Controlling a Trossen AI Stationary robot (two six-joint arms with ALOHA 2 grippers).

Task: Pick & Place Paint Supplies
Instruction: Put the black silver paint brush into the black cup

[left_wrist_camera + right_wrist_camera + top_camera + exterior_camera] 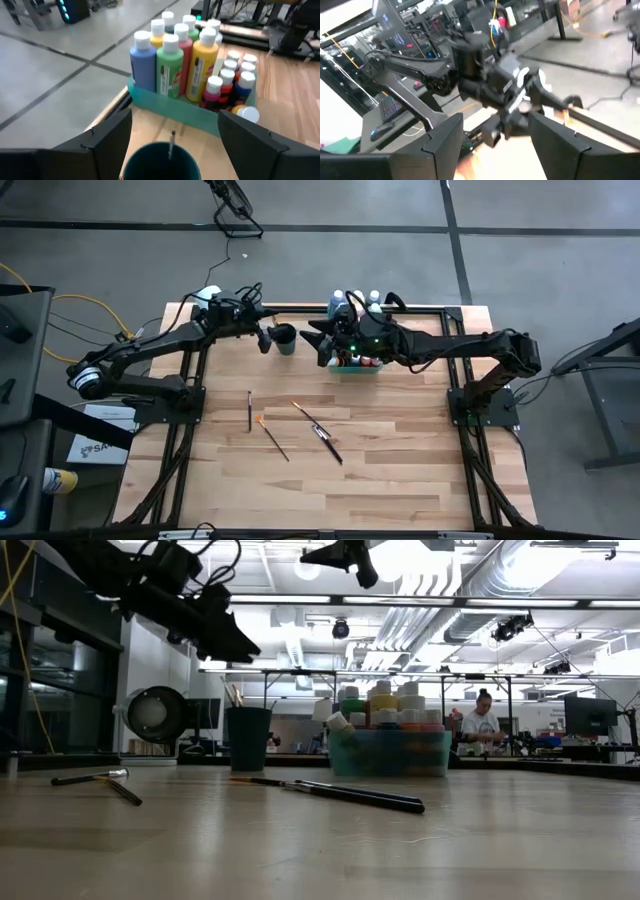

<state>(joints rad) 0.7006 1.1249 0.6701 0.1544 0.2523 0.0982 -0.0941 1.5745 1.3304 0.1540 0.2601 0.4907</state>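
Four thin dark-handled brushes (249, 410) (272, 436) (318, 430) lie flat on the wooden table. A dark cup (285, 338) stands near the far edge with brushes upright in it (234, 695). Right of it, the green tray (170, 107) holds several white-capped paint bottles (170, 65) standing upright. My left gripper (266, 340) hovers open just left of the cup and above it; in the left wrist view the cup (161, 161) shows between its fingers. My right gripper (322, 340) hangs open over the tray's left end, pointing at the left arm.
The table's far edge and its black frame rail (420, 308) run close behind the cup and tray. The nearest part of the tabletop (330, 490) is bare wood. The two grippers face each other a short way apart. A person (482, 720) sits in the room beyond.
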